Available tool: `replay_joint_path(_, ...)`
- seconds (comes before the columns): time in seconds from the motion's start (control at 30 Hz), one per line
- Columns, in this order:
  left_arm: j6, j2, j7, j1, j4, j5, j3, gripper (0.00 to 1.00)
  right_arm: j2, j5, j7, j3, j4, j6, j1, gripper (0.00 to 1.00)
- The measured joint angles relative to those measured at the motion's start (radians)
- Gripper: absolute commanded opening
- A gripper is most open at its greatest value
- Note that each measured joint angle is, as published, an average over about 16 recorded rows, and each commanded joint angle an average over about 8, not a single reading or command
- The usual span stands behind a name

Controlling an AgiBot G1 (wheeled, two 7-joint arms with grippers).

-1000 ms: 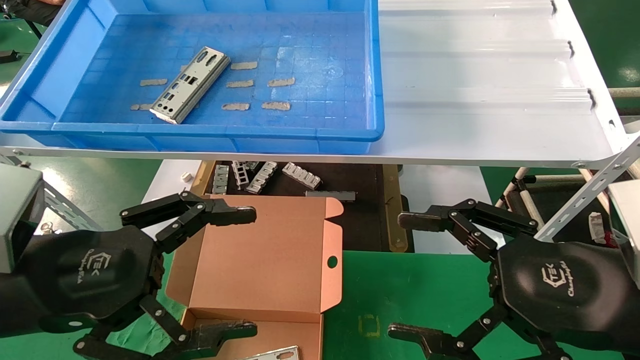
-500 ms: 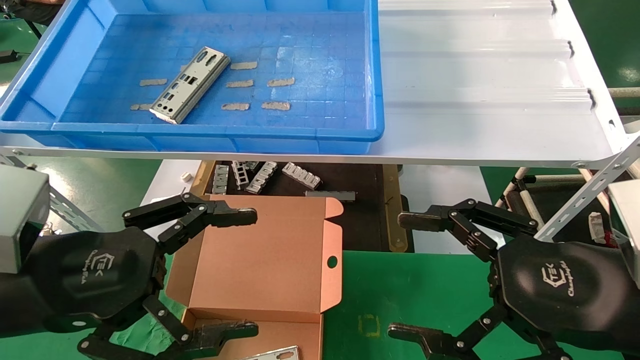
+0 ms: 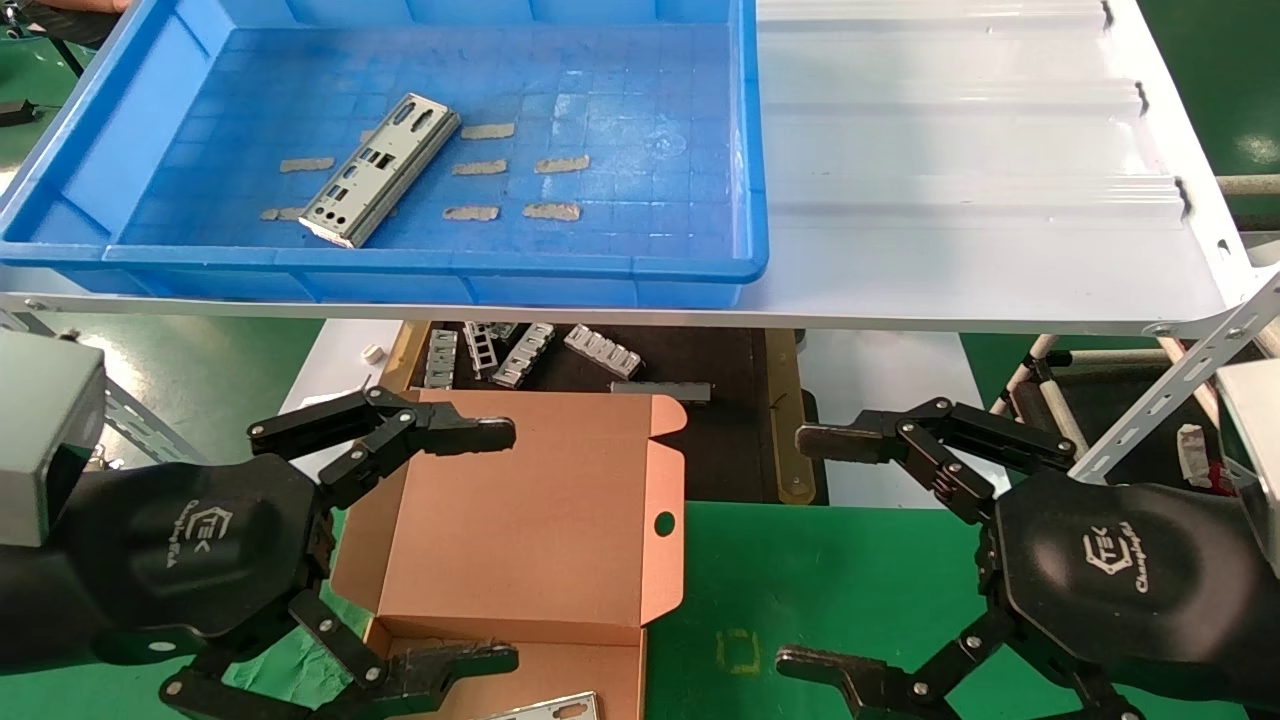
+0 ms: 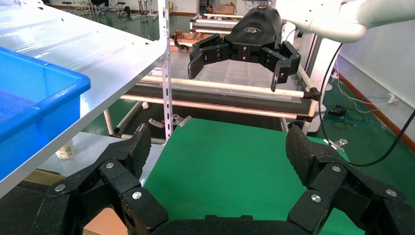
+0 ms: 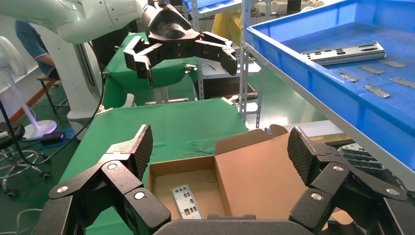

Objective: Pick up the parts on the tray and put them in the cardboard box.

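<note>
One silver part (image 3: 378,170) lies slanted on the floor of the blue tray (image 3: 420,265), left of middle; it also shows in the right wrist view (image 5: 342,53). The cardboard box (image 3: 530,520) stands open below the shelf, lid raised. A second part (image 5: 185,200) lies flat inside it, its edge showing in the head view (image 3: 555,708). My left gripper (image 3: 505,545) is open and empty, beside the box at its left. My right gripper (image 3: 815,550) is open and empty, to the right of the box over the green mat.
The tray sits on a white ridged metal sheet (image 3: 960,180). Beige tape strips (image 3: 510,170) dot the tray floor. Grey slotted metal pieces (image 3: 530,352) lie on a dark tray behind the box. A metal shelf strut (image 3: 1170,390) slants at the right.
My left gripper has barely moved. The right arm, the box and the parts have not moved.
</note>
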State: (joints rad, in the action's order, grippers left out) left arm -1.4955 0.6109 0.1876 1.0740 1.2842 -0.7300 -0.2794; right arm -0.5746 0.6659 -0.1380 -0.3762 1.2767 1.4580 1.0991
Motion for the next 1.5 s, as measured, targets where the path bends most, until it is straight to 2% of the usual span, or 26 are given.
replay_joint_path(1.5, 0.001, 0.0, -0.001, 0.001, -0.001, -0.002, -0.002, 1.0, 0.0, 0.0, 0.0, 0.0, 0.0, 0.0, 0.0, 1.0)
